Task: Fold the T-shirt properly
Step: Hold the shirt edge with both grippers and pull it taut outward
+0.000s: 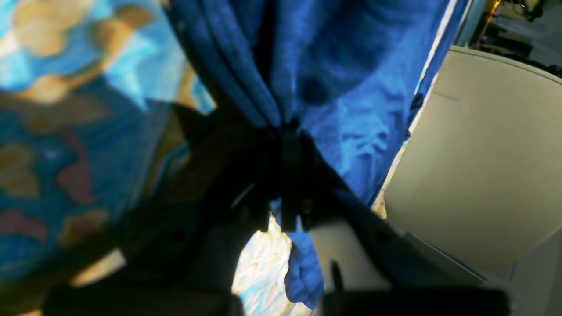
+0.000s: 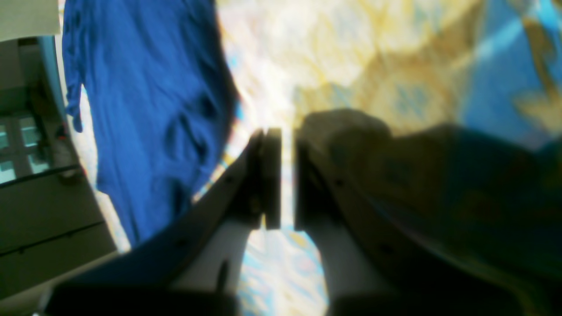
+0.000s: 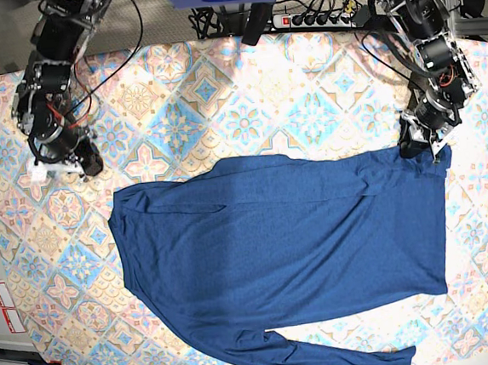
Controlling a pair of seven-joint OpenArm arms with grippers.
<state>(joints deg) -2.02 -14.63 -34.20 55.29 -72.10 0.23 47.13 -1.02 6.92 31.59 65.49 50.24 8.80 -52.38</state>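
Lying spread on the patterned counter (image 3: 217, 74), the shirt (image 3: 284, 247) sits mostly flat, body across the middle, one long sleeve (image 3: 327, 354) trailing along the near edge toward the base view's lower right. A second sleeve seems folded in over the chest, marked by a crease near the upper left of the body; cannot confirm.

Left hand (image 3: 420, 143): clamped on the shirt's top corner at the base view's right. Left wrist view shows cloth (image 1: 333, 87) gathered into tight pleats where the jaws meet, with a small tail hanging below the grip. Hold looks secure but narrow.

Right hand (image 3: 69, 162): off the garment, well apart from it, over bare counter at the base view's left. Right wrist view shows its pads (image 2: 272, 175) nearly closed with a thin gap and nothing between them; shirt visible off to one side only.

Handling judgement: thin soft knit, light, no stiffness. It will drape and bunch from any single pinch, and one-corner lifting will pull the body into a rope instead of a clean fold. Likely to drag a little on the counter cloth, not slide freely. Not fragile.

Grip choice: take seams or hems, at corners. A matching hold for the right hand would be the opposite corner of the same edge, so both lift an even line.
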